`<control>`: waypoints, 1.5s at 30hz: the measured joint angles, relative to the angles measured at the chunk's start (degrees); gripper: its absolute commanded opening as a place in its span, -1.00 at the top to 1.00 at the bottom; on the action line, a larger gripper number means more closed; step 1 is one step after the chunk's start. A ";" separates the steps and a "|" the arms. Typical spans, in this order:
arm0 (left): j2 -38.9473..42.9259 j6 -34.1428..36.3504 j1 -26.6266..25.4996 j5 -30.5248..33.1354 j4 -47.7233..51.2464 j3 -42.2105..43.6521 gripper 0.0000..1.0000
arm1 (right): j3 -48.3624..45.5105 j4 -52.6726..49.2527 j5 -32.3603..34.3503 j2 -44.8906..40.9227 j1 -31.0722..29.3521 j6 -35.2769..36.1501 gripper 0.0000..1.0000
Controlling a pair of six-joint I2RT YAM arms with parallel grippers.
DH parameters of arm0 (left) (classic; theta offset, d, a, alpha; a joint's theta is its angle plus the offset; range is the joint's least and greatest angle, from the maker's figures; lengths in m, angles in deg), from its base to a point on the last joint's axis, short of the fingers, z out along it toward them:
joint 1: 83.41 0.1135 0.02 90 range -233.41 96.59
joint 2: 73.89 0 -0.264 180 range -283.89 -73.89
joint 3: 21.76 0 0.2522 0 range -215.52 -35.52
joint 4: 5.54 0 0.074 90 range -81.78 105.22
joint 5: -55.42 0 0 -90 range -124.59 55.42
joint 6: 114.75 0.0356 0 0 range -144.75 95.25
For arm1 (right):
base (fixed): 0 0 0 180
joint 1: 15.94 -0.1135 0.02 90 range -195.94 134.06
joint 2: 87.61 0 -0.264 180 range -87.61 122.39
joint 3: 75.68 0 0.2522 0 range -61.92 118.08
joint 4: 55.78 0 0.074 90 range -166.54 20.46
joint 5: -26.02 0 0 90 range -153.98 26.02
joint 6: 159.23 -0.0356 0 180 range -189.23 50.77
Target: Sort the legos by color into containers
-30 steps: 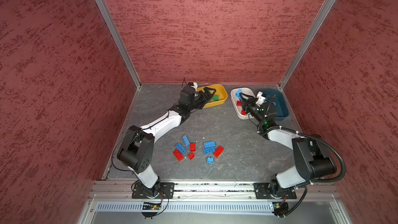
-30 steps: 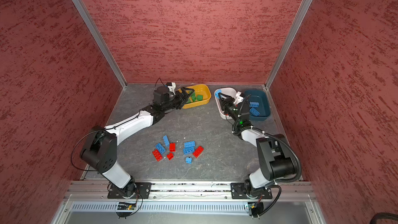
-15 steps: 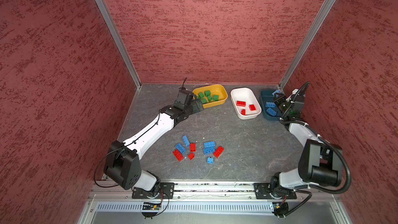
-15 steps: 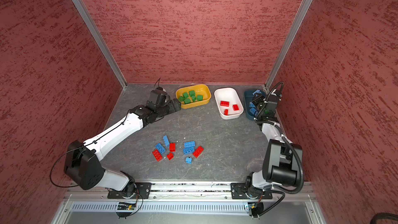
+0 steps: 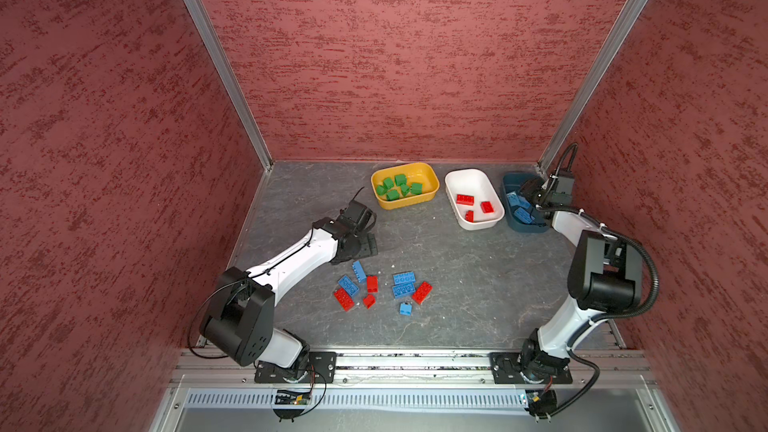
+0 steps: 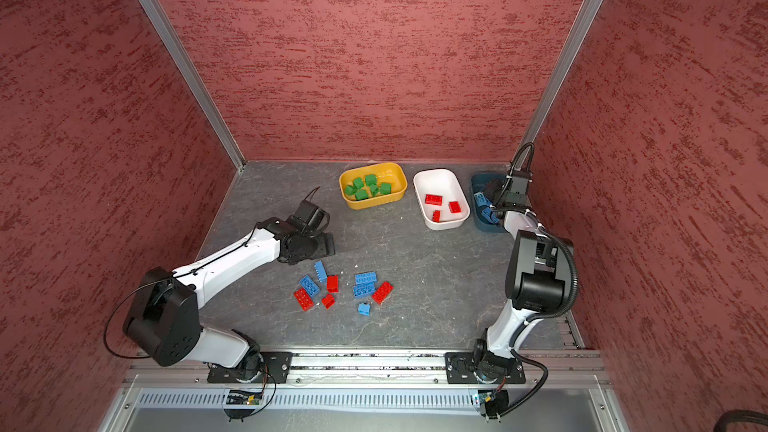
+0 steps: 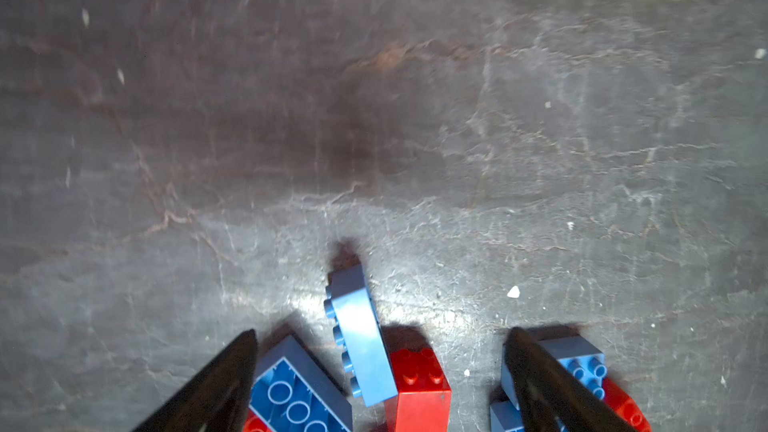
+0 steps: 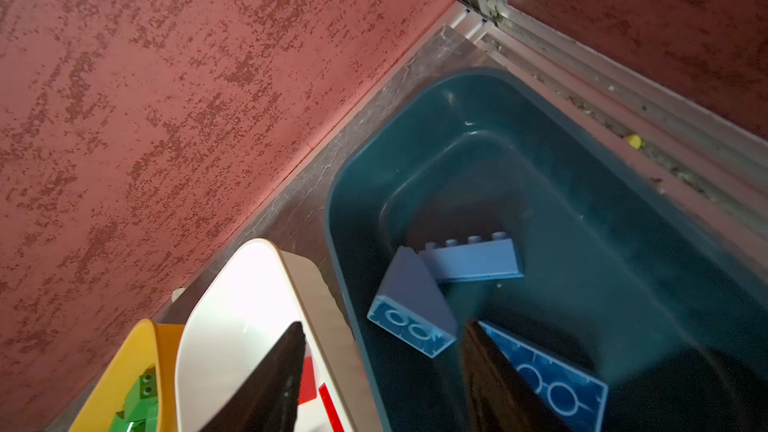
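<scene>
At far right, R gripper [image 8: 383, 324] hangs over teal tub [image 8: 561, 184]: jaws part open, empty; tilted blue brick [image 8: 411, 309] lies inside.
Near centre, L gripper [image 7: 380, 333], wide open & empty, straddles edge-on blue brick [image 7: 359, 334] among loose legos [image 5: 403, 284]; red brick [image 7: 417, 388] just beside it may get pinched too, wrong tub.

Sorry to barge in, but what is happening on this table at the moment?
A color sort is under way: green legos in the yellow tub, red legos in the white tub, blue legos in the teal tub. The right gripper hangs over the teal tub, fingers open and empty. The left gripper hovers open above the loose pile of red and blue legos on the table, nothing gripped yet.
</scene>
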 measured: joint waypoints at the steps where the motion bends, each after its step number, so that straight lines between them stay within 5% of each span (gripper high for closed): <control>1: -0.52 -0.72 0.00 -0.31 0.11 0.48 -0.52 | -0.04 -0.39 -0.04 -0.42 -0.07 0.04 -0.41; 13: -14.03 -4.55 -0.87 -0.76 -0.59 -0.87 0.16 | -6.45 -5.22 -0.42 -16.83 -4.00 3.32 -0.87; 22: -12.79 -5.27 -2.93 -0.55 -2.32 -1.60 0.57 | -12.11 -5.40 -4.42 -25.66 -9.66 8.20 -0.92; 35: -10.10 -3.15 -3.21 -3.13 -11.37 -18.64 0.59 | -21.07 4.72 -14.47 -27.69 -27.43 8.09 -0.92; 45: -13.16 -4.96 -4.35 -8.79 -19.17 -26.99 0.55 | -14.69 8.02 -25.18 -17.00 -36.83 12.17 -0.90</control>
